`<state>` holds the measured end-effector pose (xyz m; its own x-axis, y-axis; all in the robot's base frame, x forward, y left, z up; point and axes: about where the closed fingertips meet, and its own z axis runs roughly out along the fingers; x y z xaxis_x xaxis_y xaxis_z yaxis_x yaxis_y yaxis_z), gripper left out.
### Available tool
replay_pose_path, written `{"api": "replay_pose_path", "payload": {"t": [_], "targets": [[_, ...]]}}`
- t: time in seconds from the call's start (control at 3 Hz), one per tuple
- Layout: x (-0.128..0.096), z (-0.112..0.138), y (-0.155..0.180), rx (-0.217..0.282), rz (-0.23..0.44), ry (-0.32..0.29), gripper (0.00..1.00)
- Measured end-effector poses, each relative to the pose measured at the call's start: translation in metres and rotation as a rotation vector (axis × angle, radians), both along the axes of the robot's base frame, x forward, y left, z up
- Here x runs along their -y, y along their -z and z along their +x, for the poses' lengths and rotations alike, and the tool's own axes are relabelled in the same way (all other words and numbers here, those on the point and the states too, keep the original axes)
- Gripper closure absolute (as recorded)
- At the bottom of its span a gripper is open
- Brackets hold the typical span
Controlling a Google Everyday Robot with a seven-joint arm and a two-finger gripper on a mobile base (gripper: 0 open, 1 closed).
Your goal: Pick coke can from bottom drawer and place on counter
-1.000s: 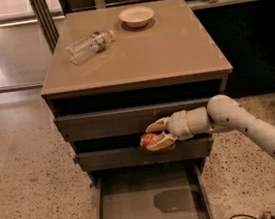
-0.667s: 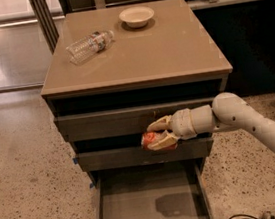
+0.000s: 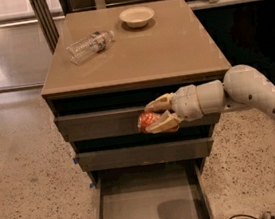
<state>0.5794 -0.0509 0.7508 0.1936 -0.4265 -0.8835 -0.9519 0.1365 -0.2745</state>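
My gripper [image 3: 151, 116] is shut on the red coke can [image 3: 145, 121] and holds it on its side in front of the upper drawer fronts, well above the bottom drawer [image 3: 150, 209]. That drawer is pulled out and its flat grey floor is bare. The tan counter [image 3: 170, 51] lies just above and behind the gripper. My white arm reaches in from the right.
A clear plastic water bottle [image 3: 88, 44] lies on its side at the counter's back left. A small pale bowl [image 3: 137, 16] stands at the counter's back middle. Speckled floor surrounds the cabinet. A dark cable lies at the bottom right.
The gripper with the can has risen clearly and shifted a little to the right in front of the drawer fronts.
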Motion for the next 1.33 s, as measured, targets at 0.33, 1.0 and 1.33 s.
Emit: {"api": "replay_pose_path", "payload": {"t": [0.33, 1.0, 1.33], "targets": [[0.008, 0.035, -0.051, 0.097, 0.000, -0.006, 1.00], [-0.010, 0.038, -0.113, 0.148, -0.004, -0.093, 1.00], [-0.029, 0.044, -0.174, 0.232, -0.009, -0.182, 1.00]]}}
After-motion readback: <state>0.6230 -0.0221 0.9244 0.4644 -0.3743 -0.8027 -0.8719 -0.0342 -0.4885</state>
